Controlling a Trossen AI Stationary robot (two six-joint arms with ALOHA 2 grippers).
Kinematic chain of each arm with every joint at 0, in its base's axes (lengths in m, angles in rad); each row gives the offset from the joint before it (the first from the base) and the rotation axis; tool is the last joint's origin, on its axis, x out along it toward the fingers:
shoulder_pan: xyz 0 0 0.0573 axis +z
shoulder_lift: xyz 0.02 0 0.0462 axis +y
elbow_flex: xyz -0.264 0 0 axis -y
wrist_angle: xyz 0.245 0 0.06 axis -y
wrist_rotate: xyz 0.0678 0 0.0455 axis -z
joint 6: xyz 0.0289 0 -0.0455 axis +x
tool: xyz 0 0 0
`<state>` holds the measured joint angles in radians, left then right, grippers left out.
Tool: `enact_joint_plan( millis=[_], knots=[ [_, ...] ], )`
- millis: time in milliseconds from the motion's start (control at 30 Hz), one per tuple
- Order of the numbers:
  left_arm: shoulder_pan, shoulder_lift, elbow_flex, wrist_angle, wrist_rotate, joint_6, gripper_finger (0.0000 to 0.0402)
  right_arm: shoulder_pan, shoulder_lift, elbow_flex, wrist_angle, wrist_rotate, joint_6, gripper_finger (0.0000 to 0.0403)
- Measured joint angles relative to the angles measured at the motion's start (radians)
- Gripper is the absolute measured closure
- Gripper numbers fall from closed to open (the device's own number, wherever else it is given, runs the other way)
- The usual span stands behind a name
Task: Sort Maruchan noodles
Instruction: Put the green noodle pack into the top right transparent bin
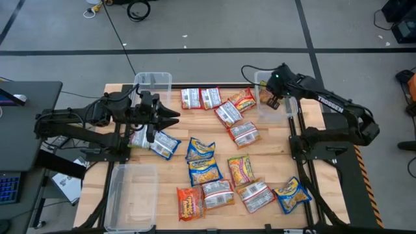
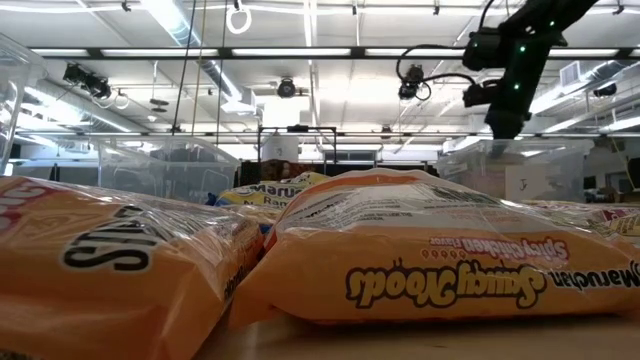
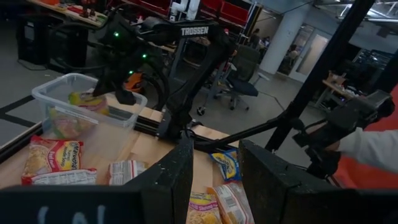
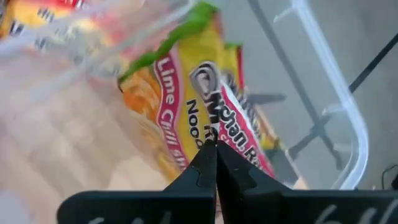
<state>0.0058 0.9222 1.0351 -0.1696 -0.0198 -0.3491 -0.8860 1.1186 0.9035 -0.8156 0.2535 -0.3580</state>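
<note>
Several Maruchan noodles packets lie flat on the wooden table point(image 1: 169, 182): blue-and-yellow ones point(image 1: 201, 148), an orange-red one point(image 1: 190, 203), and pink-and-yellow ones point(image 1: 241, 169). One lime chili packet point(image 4: 186, 99) lies inside the clear bin at the far right point(image 1: 289, 110). My right gripper point(image 4: 216, 163) hangs above this packet, shut and tipped down, with another between its fingers. My left gripper point(image 3: 214, 177) is held level above the table's left side point(image 1: 174, 117). It is open and holds nothing.
A clear bin point(image 1: 155, 83) stands at the far left and another point(image 1: 133, 192) at the near left. A person's sleeve point(image 3: 373, 146) shows beyond the table's right side. An orange packet point(image 2: 430, 260) lies close to the low camera.
</note>
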Motion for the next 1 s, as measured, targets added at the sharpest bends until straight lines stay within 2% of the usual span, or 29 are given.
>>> enact_joint_plan(
  millis=[133, 400, 600, 767, 867, 933, 1000],
  knots=[
    [0.004, 0.0, 0.0, 0.001, -0.002, 0.006, 0.0269, -0.022, 0.01, -0.018, 0.003, -0.044, 0.025, 0.04],
    [0.004, 0.0, 0.0, 0.001, -0.002, 0.014, 0.0269, -0.052, 0.097, -0.114, 0.193, -0.064, 0.043, 0.0394],
    [0.004, 0.0, 0.0, 0.001, -0.002, 0.019, 0.0269, -0.054, 0.11, -0.11, 0.296, 0.038, 0.046, 0.0357],
    [0.004, 0.0, 0.0, 0.001, -0.001, 0.02, 0.0269, -0.041, 0.059, -0.084, 0.241, 0.04, 0.102, 0.0324],
    [0.002, 0.0, 0.0, 0.008, 0.036, 0.02, 0.0269, -0.018, 0.003, -0.059, 0.165, 0.029, 0.163, 0.0301],
    [0.002, 0.0, 0.0, 0.041, 0.076, 0.02, 0.0269, 0.009, -0.043, -0.042, 0.123, -0.02, 0.228, 0.0286],
    [0.001, 0.0, 0.0, 0.088, 0.109, 0.02, 0.0269, 0.047, -0.1, -0.037, 0.115, -0.114, 0.297, 0.0273]
  ],
)
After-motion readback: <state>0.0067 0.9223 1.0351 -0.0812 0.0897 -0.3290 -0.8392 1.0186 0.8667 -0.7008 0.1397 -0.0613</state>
